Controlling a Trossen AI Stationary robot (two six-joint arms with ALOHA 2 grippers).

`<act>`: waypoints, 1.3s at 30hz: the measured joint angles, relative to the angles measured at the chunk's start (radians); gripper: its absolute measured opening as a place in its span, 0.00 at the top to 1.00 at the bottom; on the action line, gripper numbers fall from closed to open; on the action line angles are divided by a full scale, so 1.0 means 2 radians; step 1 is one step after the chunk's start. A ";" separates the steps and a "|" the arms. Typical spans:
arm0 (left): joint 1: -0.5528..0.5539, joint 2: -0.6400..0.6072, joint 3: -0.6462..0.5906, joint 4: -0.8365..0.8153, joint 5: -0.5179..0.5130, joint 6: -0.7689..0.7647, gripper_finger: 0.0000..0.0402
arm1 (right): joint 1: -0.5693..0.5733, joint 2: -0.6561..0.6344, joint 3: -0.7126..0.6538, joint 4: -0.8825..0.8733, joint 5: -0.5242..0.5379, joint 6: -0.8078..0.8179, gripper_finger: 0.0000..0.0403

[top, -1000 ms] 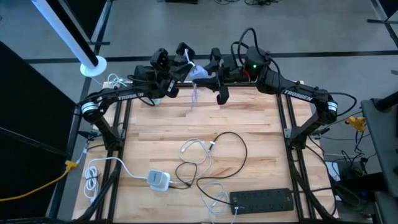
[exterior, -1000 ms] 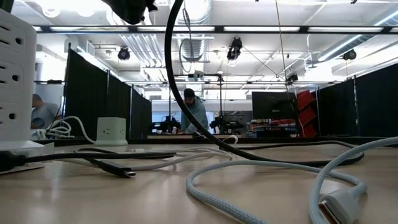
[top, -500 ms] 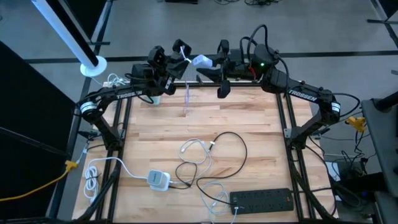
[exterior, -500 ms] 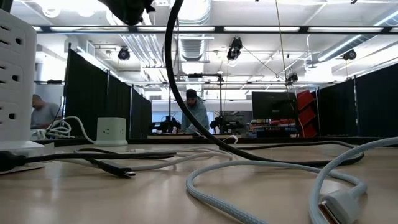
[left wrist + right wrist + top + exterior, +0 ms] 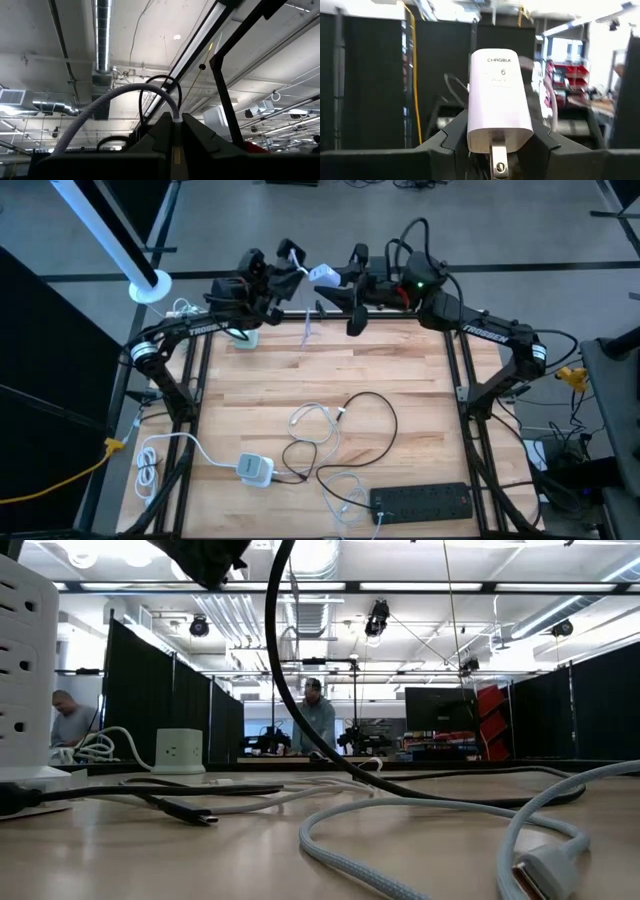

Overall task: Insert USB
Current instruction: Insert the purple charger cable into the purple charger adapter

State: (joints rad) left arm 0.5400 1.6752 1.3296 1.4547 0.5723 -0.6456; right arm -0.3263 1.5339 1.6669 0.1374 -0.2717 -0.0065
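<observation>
My right gripper (image 5: pixel 335 280) is shut on a white charger block (image 5: pixel 499 107) marked CHRGBLK, high over the table's far edge. Just to its left, my left gripper (image 5: pixel 289 262) is shut on the plug end of a grey braided USB cable (image 5: pixel 100 107). The cable arcs out of the fingers, and its loose length (image 5: pixel 308 330) hangs down toward the table. In the high view the plug end and the charger block (image 5: pixel 322 276) stand close together; whether they touch, I cannot tell. My left gripper pinches the cable's plug end (image 5: pixel 176 118) between its two fingers, which slant upward. The cable leaves the fingertips and curves away, slack and clear of the table. The plug itself is hidden between the fingers. My right gripper pinches the charger block by its two side faces (image 5: pixel 472 134), near the end with the metal prong (image 5: pixel 498 161). The fingers come about level from the table's right. The block sticks out past the fingertips, lifted clear, its printed face toward the wrist camera.
On the table lie a black power strip (image 5: pixel 420 502) at the near edge, a white adapter (image 5: pixel 256 468), a black cable loop (image 5: pixel 372 408) and a white cable (image 5: pixel 312 423). A white outlet cube (image 5: pixel 180 752) stands at the far left. People show in the room beyond.
Both grippers have risen and drawn toward the table's far edge, carrying the charger block and the cable's plug end with them. My left gripper has tipped further upward. The cable's hanging length has been drawn up a little.
</observation>
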 joint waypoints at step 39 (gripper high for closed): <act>0.119 -0.148 -0.148 -0.134 0.104 0.000 0.96 | -0.054 0.100 -0.151 -0.737 0.083 0.081 0.71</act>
State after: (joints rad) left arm 0.7780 1.3794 1.0332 1.1865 0.7799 -0.6457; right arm -0.4350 1.7347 1.3648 -1.3358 -0.1059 0.1561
